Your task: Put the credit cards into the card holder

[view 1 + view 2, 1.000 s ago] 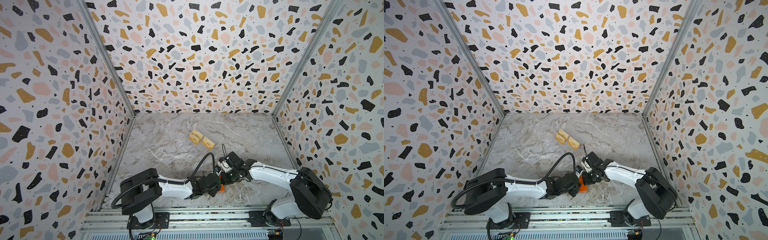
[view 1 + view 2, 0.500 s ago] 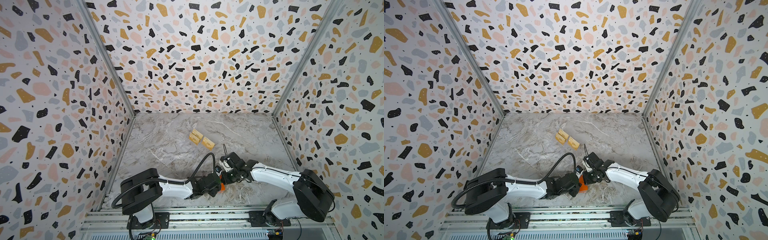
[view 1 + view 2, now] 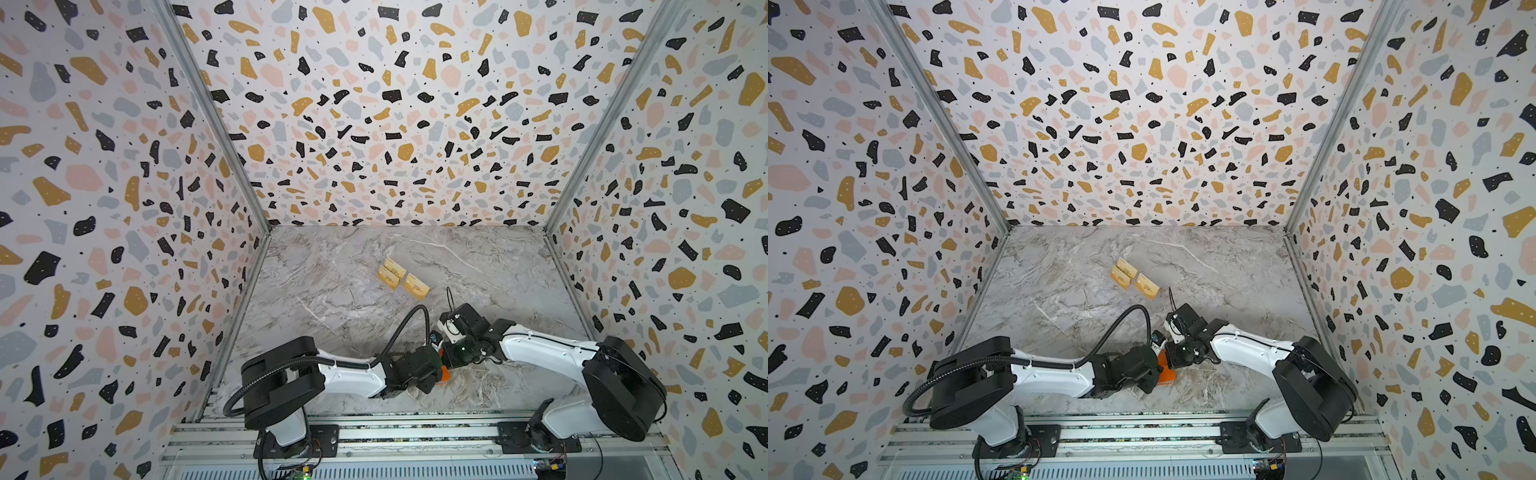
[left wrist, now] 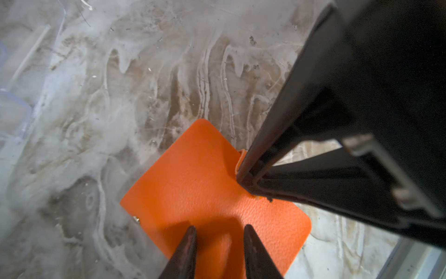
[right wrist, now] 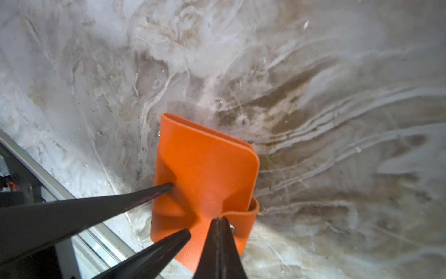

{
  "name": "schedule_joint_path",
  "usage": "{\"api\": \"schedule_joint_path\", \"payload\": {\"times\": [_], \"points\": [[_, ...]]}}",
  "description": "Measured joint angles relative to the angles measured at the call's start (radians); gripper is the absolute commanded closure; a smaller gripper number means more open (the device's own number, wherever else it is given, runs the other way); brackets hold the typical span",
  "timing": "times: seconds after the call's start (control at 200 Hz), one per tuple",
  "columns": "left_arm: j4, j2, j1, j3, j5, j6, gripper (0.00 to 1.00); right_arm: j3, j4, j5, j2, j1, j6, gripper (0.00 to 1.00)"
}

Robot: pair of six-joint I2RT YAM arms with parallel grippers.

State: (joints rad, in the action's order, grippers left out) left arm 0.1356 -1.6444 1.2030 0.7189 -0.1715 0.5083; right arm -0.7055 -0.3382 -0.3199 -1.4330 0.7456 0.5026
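The orange card holder (image 4: 205,183) lies folded flat on the marble worktop (image 3: 353,299) near its front edge, between the two arms. The left claw (image 4: 219,228) stands partly open, gripping nothing, with both fingertips set on the holder's cover. The right claw (image 5: 219,221) is fully closed with its tip at the snap strap on the holder's edge, and three gold credit cards (image 3: 415,286) lie well behind, toward the worktop's middle.

Grey marbled counter (image 3: 353,291); terrazzo-speckled walls (image 3: 395,104) rise from three of its sides, and a slotted aluminium rail (image 3: 415,432) runs along its near edge.
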Motion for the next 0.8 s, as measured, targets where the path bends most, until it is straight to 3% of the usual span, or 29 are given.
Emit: {"api": "schedule_joint_path", "payload": {"times": [0.801], "points": [[-0.001, 0.000, 0.000, 0.000, -0.004, 0.027, 0.66, 0.002, 0.024, -0.025, -0.028, -0.019, -0.010, 1.00]]}}
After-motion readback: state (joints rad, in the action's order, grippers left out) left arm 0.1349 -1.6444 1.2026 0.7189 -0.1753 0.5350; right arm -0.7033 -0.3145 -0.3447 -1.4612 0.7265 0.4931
